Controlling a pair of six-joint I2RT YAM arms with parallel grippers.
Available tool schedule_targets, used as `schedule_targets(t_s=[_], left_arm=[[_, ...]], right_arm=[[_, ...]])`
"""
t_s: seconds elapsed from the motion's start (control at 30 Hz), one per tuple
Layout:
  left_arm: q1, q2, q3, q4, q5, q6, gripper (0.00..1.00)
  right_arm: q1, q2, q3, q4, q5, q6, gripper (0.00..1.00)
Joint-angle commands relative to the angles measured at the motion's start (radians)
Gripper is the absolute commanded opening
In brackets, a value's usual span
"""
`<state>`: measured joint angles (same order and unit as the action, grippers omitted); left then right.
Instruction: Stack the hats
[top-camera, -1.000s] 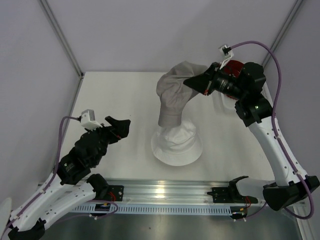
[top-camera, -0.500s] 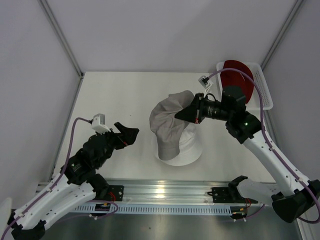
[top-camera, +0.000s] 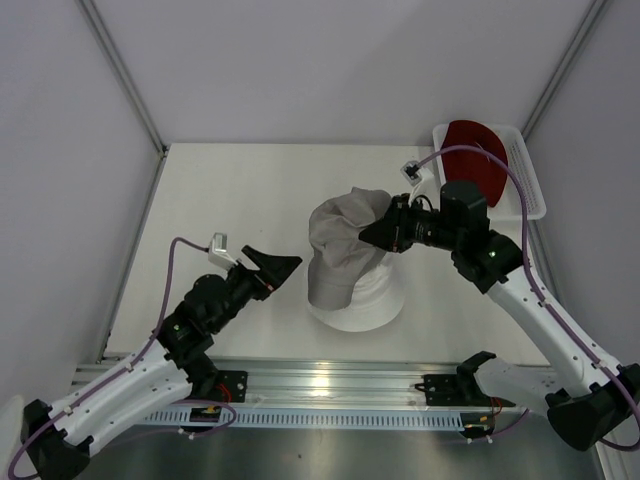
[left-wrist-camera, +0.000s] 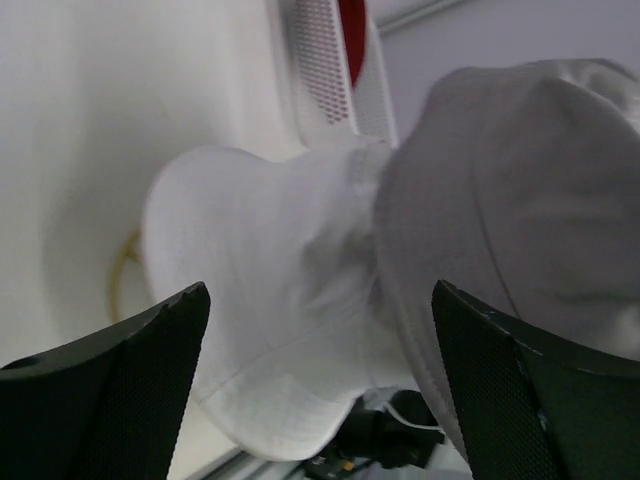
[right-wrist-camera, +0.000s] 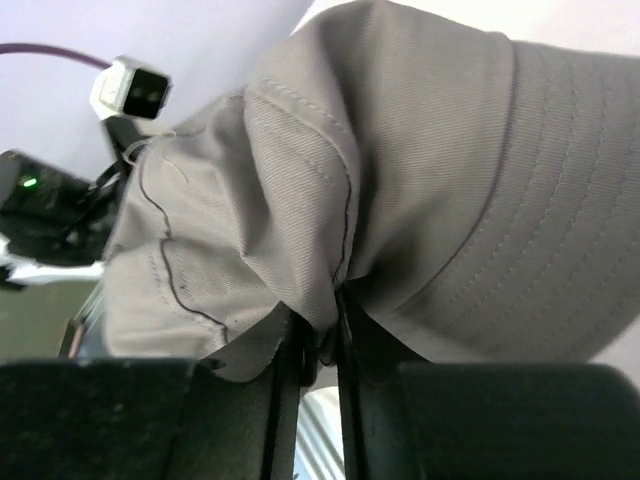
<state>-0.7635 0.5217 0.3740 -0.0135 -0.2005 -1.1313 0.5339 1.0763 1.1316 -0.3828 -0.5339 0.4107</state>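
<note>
On the white surface (top-camera: 230, 190) between pale walls (top-camera: 300, 70), our right gripper (top-camera: 368, 233) pinches the grey hat (top-camera: 335, 255); left gripper (top-camera: 275, 266) gapes empty.

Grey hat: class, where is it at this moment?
In the top view, the grey hat sits mid-table, draped over the white hat, pinched by the right tool.

I get soft, even light; glare streaks the metal rail (top-camera: 330, 378); the grey hat (left-wrist-camera: 520, 200) blurs in the left wrist view.
</note>
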Motion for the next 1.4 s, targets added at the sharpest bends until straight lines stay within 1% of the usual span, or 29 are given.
schedule_targets(t_s=[0.0, 0.03, 0.07, 0.13, 0.17, 0.33, 0.43, 0.53, 0.7, 0.8, 0.83, 1.0, 1.03, 1.1, 1.17, 1.2, 1.27, 1.3, 1.37], left_arm=[[0.003, 0.049, -0.012, 0.231, 0.13, -0.103, 0.92], [0.003, 0.058, -0.018, 0.26, 0.141, -0.125, 0.9], [0.003, 0.07, -0.036, 0.306, 0.15, -0.169, 0.87], [-0.003, 0.07, -0.043, 0.325, 0.156, -0.196, 0.86], [-0.003, 0.06, -0.046, 0.319, 0.151, -0.205, 0.86], [-0.005, -0.005, -0.023, 0.271, 0.128, -0.209, 0.89], [-0.007, -0.037, 0.014, 0.241, 0.13, -0.217, 0.9], [-0.007, -0.032, 0.055, 0.238, 0.15, -0.225, 0.91], [-0.019, 0.027, 0.108, 0.253, 0.184, -0.219, 0.91], [-0.033, 0.089, 0.108, 0.316, 0.193, -0.239, 0.9], [-0.049, 0.106, 0.114, 0.328, 0.22, -0.242, 0.9], [-0.112, 0.164, 0.157, 0.291, 0.201, -0.249, 0.89], [-0.126, 0.164, 0.158, 0.297, 0.163, -0.249, 0.89], [-0.137, 0.163, 0.155, 0.32, 0.147, -0.259, 0.88], [-0.152, 0.164, 0.164, 0.329, 0.122, -0.254, 0.84], [-0.155, 0.166, 0.178, 0.33, 0.115, -0.249, 0.78], [-0.157, 0.173, 0.187, 0.314, 0.101, -0.237, 0.68], [-0.157, 0.176, 0.197, 0.311, 0.078, -0.231, 0.6], [-0.157, 0.181, 0.197, 0.293, 0.047, -0.202, 0.49]], right_arm=[[0.003, -0.044, -0.032, 0.03, 0.159, 0.026, 0.15], [0.005, -0.049, -0.039, 0.039, 0.204, 0.052, 0.12], [0.003, -0.058, -0.062, 0.056, 0.224, 0.062, 0.06], [0.005, -0.093, -0.085, 0.07, 0.29, 0.085, 0.03], [0.003, -0.105, -0.111, 0.084, 0.31, 0.102, 0.0], [0.005, -0.222, -0.167, 0.136, 0.391, 0.138, 0.0], [0.008, -0.243, -0.164, 0.134, 0.396, 0.126, 0.0], [0.011, -0.245, -0.165, 0.133, 0.399, 0.123, 0.0], [0.02, -0.231, -0.187, 0.154, 0.39, 0.138, 0.0], [0.026, -0.222, -0.196, 0.167, 0.38, 0.149, 0.0], [0.029, -0.22, -0.197, 0.163, 0.385, 0.152, 0.0], [0.037, -0.239, -0.216, 0.156, 0.425, 0.16, 0.0], [0.037, -0.246, -0.219, 0.16, 0.434, 0.158, 0.0], [0.041, -0.253, -0.222, 0.162, 0.443, 0.165, 0.0], [0.041, -0.256, -0.22, 0.157, 0.453, 0.165, 0.0], [0.043, -0.256, -0.22, 0.157, 0.453, 0.163, 0.0], [0.047, -0.251, -0.219, 0.157, 0.445, 0.163, 0.0], [0.049, -0.25, -0.219, 0.159, 0.439, 0.163, 0.0], [0.052, -0.245, -0.216, 0.163, 0.413, 0.165, 0.0]])
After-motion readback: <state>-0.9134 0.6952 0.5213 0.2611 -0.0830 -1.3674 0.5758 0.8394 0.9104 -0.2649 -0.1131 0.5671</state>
